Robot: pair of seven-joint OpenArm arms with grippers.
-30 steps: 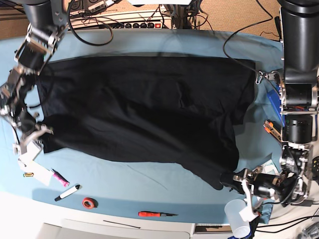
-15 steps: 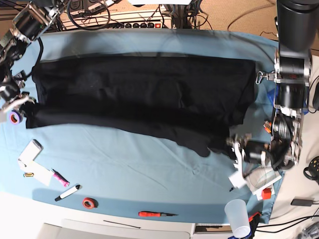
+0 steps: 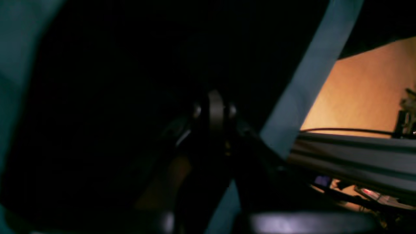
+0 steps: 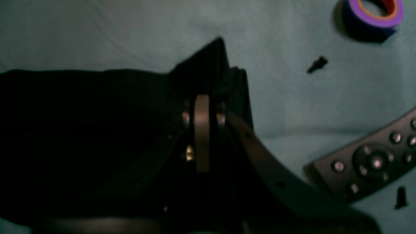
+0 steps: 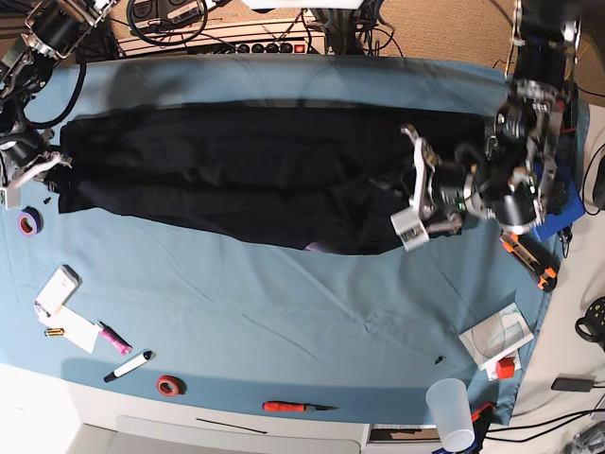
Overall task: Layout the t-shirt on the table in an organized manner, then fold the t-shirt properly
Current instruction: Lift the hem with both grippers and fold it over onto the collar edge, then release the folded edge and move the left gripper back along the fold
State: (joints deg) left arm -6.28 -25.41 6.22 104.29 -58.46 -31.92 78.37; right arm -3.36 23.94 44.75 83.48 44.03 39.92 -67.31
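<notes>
The black t-shirt lies as a long folded band across the far half of the table. A sliver of purple print peeks out at its near edge. My left gripper is shut on the shirt's near edge toward the right, lifted over the fabric. In the left wrist view the left gripper is pinched in dark t-shirt cloth. At the shirt's left end my right gripper is shut on a corner. The right wrist view shows the right gripper clamped on that t-shirt corner, raised well over the blue cloth.
A purple tape roll and a remote lie beside the right gripper. Along the near side are a white phone, markers, red tape, a red screwdriver and a cup. Cables and a power strip line the far edge.
Both grippers have carried the shirt's near edge toward the far side, so the shirt is now a narrower band. The left gripper swung up and inward from the near right corner.
</notes>
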